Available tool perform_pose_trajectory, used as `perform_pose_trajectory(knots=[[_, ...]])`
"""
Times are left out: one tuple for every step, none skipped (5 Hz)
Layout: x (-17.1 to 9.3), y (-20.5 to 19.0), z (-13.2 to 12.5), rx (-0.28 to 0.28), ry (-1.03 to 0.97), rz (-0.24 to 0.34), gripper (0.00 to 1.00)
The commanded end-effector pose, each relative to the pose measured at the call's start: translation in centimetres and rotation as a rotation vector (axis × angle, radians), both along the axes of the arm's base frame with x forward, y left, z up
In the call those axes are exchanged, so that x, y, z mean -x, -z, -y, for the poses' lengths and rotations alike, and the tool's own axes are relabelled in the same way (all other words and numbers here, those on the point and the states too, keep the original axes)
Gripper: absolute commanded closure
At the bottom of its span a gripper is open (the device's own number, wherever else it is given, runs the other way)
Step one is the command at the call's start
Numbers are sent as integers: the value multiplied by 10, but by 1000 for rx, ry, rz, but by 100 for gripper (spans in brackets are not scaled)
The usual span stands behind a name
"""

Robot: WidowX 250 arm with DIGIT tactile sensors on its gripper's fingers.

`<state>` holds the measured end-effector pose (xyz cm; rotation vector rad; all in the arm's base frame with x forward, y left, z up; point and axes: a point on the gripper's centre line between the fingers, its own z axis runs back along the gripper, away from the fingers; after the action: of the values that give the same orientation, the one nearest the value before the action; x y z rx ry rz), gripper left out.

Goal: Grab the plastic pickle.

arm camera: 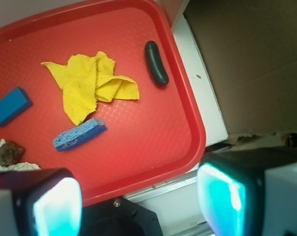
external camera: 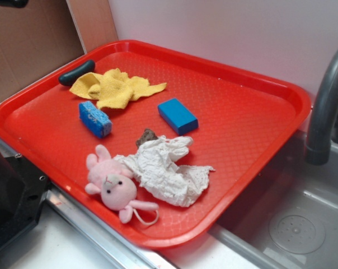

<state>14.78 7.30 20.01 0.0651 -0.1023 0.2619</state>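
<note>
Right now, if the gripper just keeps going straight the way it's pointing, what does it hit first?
Probably bare red tray. The open gripper points at the tray's near edge, between the blue sponge and the rim. The plastic pickle lies further ahead, off that line. Depth is unclear.

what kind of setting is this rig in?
Likely a toy kitchen sink mock-up: grey faucet over a grey sink basin, with a red tray of props such as the sponge and plastic pickle.

Bright, even light; the near tool [arm camera: 138, 199] looks perhaps blurred.
</note>
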Motion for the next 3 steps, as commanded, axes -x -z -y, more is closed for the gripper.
perform_pose_trajectory(knots=[[-51, 61, -52, 116, 28, 57, 0], [-88, 98, -79, 120, 20, 36, 0], [-103, 125, -88, 132, 17, 11, 0]])
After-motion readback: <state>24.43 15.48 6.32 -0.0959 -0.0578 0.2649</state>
